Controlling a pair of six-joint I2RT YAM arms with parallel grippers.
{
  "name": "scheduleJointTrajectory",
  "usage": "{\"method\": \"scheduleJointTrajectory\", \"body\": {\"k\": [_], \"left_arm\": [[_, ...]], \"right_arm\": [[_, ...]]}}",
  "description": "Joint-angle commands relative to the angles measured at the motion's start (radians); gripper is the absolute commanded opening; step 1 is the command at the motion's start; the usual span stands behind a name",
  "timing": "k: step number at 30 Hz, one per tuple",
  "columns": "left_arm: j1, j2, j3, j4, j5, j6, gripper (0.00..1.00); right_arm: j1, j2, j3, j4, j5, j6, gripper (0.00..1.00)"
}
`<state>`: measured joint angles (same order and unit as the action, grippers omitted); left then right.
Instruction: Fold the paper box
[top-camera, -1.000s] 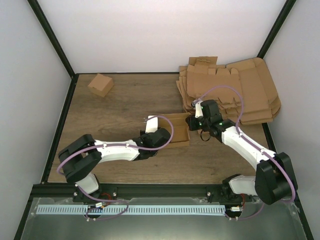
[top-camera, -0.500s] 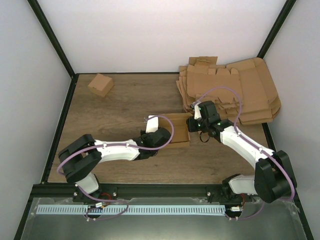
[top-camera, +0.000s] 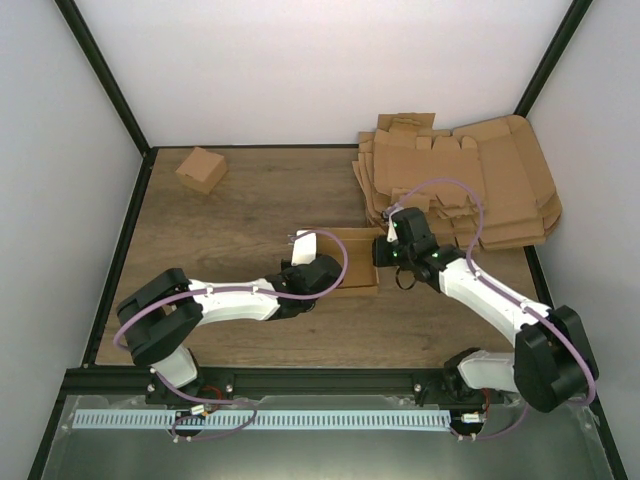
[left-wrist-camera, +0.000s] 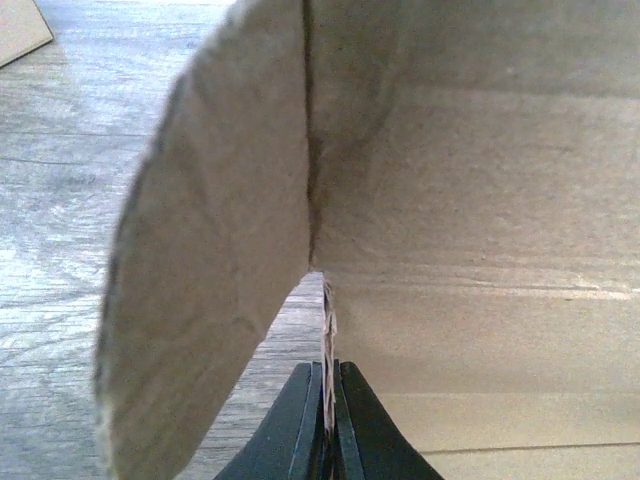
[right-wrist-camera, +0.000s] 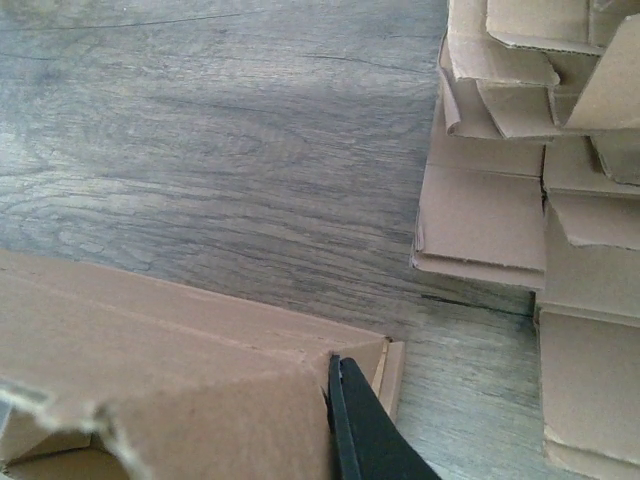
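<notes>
The left arm (top-camera: 235, 300) stretches low toward the middle, its left tool (left-wrist-camera: 328, 398) pinched tight. Opposite it, the right arm (top-camera: 490, 290) reaches inward, right tool (top-camera: 383, 247) clamped closed too.

Lab enclosure (white walls (top-camera: 330, 70), black frame (top-camera: 108, 76))

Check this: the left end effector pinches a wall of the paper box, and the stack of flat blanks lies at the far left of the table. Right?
No: the stack of flat blanks lies at the far right of the table, as the top external view shows. The rest holds.
</notes>
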<state>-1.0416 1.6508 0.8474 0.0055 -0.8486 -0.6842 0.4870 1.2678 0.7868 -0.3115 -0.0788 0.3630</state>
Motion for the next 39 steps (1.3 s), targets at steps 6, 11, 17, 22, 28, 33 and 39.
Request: {"method": "scheduleJointTrajectory", "body": {"k": [6, 11, 17, 22, 28, 33, 39], "left_arm": [[-0.012, 0.032, -0.001, -0.033, 0.043, -0.063, 0.04], [-0.013, 0.038, -0.019, -0.033, 0.058, -0.094, 0.04], [-0.013, 0.029, -0.048, -0.035, 0.05, -0.097, 0.04], [-0.013, 0.027, -0.063, -0.046, 0.055, -0.099, 0.04], [-0.013, 0.0, -0.051, -0.079, 0.066, -0.094, 0.12], [-0.013, -0.048, 0.006, -0.179, 0.088, -0.099, 0.28], [-0.014, -0.151, 0.03, -0.277, 0.161, -0.098, 0.59]], "right_arm": [[0.107, -0.101, -0.117, 0.082, 0.144, 0.091, 0.01], [0.117, -0.128, -0.178, 0.12, 0.169, 0.109, 0.01], [0.129, -0.153, -0.219, 0.14, 0.203, 0.136, 0.01], [0.144, -0.166, -0.251, 0.165, 0.23, 0.137, 0.01], [0.159, -0.178, -0.274, 0.19, 0.25, 0.129, 0.01], [0.17, -0.19, -0.287, 0.204, 0.274, 0.121, 0.01], [0.175, -0.19, -0.288, 0.21, 0.292, 0.109, 0.01]]}}
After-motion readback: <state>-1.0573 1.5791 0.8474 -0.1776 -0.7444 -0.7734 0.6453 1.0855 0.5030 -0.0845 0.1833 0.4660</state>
